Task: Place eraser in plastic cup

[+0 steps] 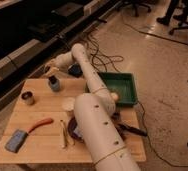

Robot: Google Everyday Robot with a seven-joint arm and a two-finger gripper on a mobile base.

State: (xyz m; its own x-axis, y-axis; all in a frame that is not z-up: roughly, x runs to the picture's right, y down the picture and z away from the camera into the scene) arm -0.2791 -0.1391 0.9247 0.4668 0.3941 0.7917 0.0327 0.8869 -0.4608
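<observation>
Nearest to us, the arm's thick white link (pixel 98 136) rose over the front of the wooden table (pixel 42 152) and hid part of it, including most of one dark bowl (pixel 74 131). On the front left corner lay one flat blue-grey block (pixel 16 140). Behind it lay one orange-handled tool (pixel 40 124) and one pale stick-like utensil (pixel 64 134). One black tool (pixel 130 131) lay at the right edge.

Farther back we counted three small vessels, well apart from one another: one cream-white cup (pixel 68 105) beside the arm, one dark metal can (pixel 28 98) to the left, and one plastic cup (pixel 54 84), blue-grey, near the far edge. One green tray (pixel 122 86) sat at the far right corner, its near left side cut off by the arm.

The gripper (pixel 52 73) hung just above the plastic cup. At its tip we saw one small pale yellowish chunk, the eraser (pixel 50 70), over the cup and not inside it. The gripper was nearly shut, but we could not tell whether it gripped the chunk.

Beyond the table, cables (pixel 99 50) trailed across the floor.
</observation>
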